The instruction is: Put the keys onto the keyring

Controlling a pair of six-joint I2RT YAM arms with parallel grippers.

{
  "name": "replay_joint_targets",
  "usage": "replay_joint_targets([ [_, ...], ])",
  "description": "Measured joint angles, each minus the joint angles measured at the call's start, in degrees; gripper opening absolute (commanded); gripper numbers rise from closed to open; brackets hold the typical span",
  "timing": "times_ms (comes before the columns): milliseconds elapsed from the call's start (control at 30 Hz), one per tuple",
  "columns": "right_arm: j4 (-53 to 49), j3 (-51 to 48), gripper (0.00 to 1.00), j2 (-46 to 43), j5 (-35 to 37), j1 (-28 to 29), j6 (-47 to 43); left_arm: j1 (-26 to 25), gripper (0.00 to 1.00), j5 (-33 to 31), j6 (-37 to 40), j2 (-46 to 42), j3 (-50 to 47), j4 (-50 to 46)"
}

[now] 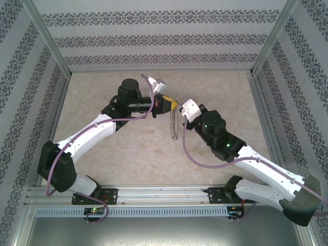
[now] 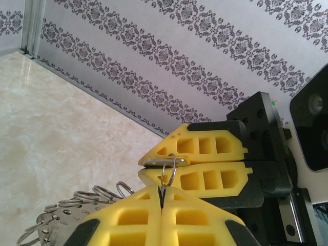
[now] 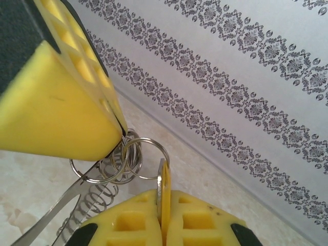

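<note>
Though illegible, marks [image 2: 65,217] on tag [image 2: 48,233] by keyring [image 2: 96,194]

The keyring [image 3: 124,156] is bright, polished metal wire. The left end effector [image 2: 161,197] and right end effector [image 3: 163,205] are matt yellow plastic backed with black plastic. The worktop [image 1: 128,154] looks like smooth, faintly glossy marbled stone; the walls [image 1: 154,41] look like matt patterned paper.

The tabletop [image 1: 128,159] is pale beige and marbled, walled on three sides by patterned panels [image 1: 154,36], with an aluminium rail [image 1: 164,193] along its near edge. The keyring [image 1: 173,125] dangles over its middle; whether its lower end touches the surface cannot be told.
</note>
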Motion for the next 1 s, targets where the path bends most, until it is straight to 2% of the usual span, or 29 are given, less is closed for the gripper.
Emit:
replay_joint_targets([
  [467, 0.52, -2.01, 0.0, -2.8, -2.1, 0.0, 0.72, -0.24, 0.0, 0.7, 0.42, -0.35, 0.0, 0.0],
  [733, 1.42, -3.34, 0.0, -4.81, -4.11, 0.02, 2.99, 0.44, 0.0, 3.93, -3.37, -0.33, -1.05, 4.17],
  [1000, 2.58, -4.59, 0.0, -6.1, -5.62, 0.52, 5.99, 0.52, 0.0, 4.55, -6.4, -0.28, -1.49, 5.88],
])
